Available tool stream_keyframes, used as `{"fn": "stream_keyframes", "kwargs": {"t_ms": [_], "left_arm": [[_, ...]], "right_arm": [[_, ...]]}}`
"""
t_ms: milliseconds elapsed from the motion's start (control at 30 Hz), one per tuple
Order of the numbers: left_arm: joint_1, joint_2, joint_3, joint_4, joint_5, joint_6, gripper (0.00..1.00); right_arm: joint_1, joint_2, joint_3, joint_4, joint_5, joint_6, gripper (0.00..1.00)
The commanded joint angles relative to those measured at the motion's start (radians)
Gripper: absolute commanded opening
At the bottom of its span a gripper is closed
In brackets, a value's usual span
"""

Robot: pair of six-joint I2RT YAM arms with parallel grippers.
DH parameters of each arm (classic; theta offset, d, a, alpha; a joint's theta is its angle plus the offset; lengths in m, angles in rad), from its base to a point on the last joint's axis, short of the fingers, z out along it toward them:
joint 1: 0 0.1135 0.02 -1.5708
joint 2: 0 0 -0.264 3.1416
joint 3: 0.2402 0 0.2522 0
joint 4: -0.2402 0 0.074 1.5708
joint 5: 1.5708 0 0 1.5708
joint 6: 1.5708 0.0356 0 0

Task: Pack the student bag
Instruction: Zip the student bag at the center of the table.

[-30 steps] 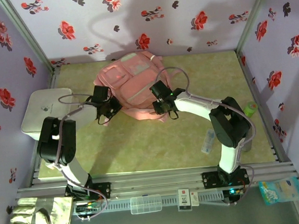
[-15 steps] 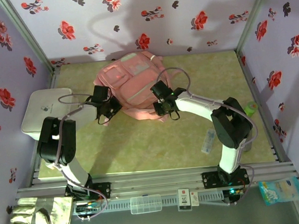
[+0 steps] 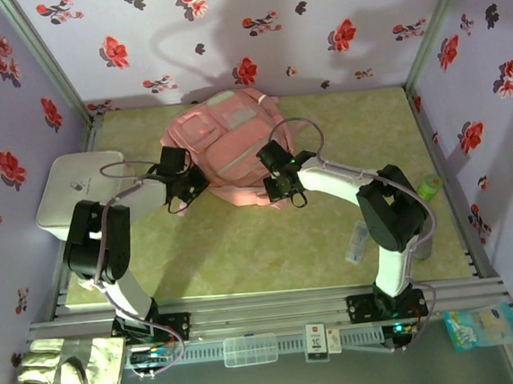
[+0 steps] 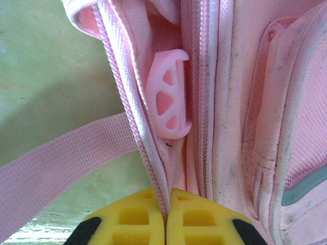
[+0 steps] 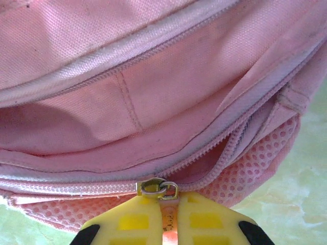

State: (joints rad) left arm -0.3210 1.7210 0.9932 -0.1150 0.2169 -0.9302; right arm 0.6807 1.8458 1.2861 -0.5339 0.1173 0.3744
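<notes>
1. First container, the student bag (image 3: 230,145): main zip parted a little in the right wrist view, with only pink lining to make out inside.
2. Second, a white box (image 3: 77,194) with rounded corners, well left of the bag against the left wall, lid shut, contents impossible to tell. Third, a clear compartment box (image 3: 249,348) on the near rail, contents too small to read.
3. As for the bag itself: lying at the far middle of the green table (image 3: 243,247), between the two arms. Soft pink fabric, paler front pockets, grubby specks along the seams, pink mesh (image 5: 245,168) at the lower corner. In the left wrist view, a pink strap (image 4: 56,168) trailing across the table and a pink plastic buckle (image 4: 168,97) tucked just beside the zip.
4. Left gripper (image 4: 165,224): yellow pads pressed together, pinching the bag's zip edge on its left side.
5. Right gripper (image 5: 164,224): pads closed on the zip pull (image 5: 159,188) just below its metal ring, at the bag's near right edge.
6. Against a second ago: right jaws gone from partly open to closed, right wrist shifted a touch toward the near side. Bag, white box and left arm unchanged.
</notes>
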Motion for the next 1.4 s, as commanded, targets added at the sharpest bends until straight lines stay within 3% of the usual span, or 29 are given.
{"fn": "stream_keyframes", "kwargs": {"t_ms": [0,133,367,433,533,600,733,900,1033,1133,1367], "left_arm": [[0.012,-0.018,0.026,-0.041,-0.034,0.045,0.0],[0.018,-0.026,0.012,-0.056,-0.049,0.059,0.0],[0.032,-0.041,-0.015,-0.072,-0.053,0.074,0.0],[0.039,-0.047,-0.02,-0.079,-0.053,0.08,0.0],[0.047,-0.048,-0.017,-0.087,-0.053,0.087,0.0],[0.05,-0.046,-0.009,-0.094,-0.053,0.091,0.0],[0.05,-0.043,0.006,-0.104,-0.053,0.094,0.0],[0.051,-0.041,0.016,-0.115,-0.053,0.1,0.0],[0.053,-0.041,0.021,-0.125,-0.053,0.105,0.0],[0.059,-0.043,0.022,-0.13,-0.053,0.107,0.0],[0.081,-0.053,0.018,-0.156,-0.068,0.129,0.0]], "right_arm": [[-0.007,-0.035,-0.004,-0.063,0.154,0.033,0.02],[-0.015,-0.049,-0.005,-0.104,0.312,0.076,0.02],[-0.042,-0.015,0.029,-0.15,0.365,0.128,0.04],[-0.045,-0.007,0.031,-0.109,0.294,0.084,0.05],[-0.044,0.006,0.028,-0.029,0.043,-0.035,0.12],[-0.045,0.017,0.031,-0.017,-0.039,-0.067,0.16],[-0.051,0.039,0.042,-0.011,-0.101,-0.089,0.24],[-0.061,0.067,0.059,-0.006,-0.135,-0.081,0.25],[-0.061,0.081,0.078,-0.017,-0.101,-0.075,0.16],[-0.061,0.08,0.087,-0.033,-0.003,-0.053,0.08],[-0.093,0.036,0.083,-0.085,0.207,0.041,0.09]]}}
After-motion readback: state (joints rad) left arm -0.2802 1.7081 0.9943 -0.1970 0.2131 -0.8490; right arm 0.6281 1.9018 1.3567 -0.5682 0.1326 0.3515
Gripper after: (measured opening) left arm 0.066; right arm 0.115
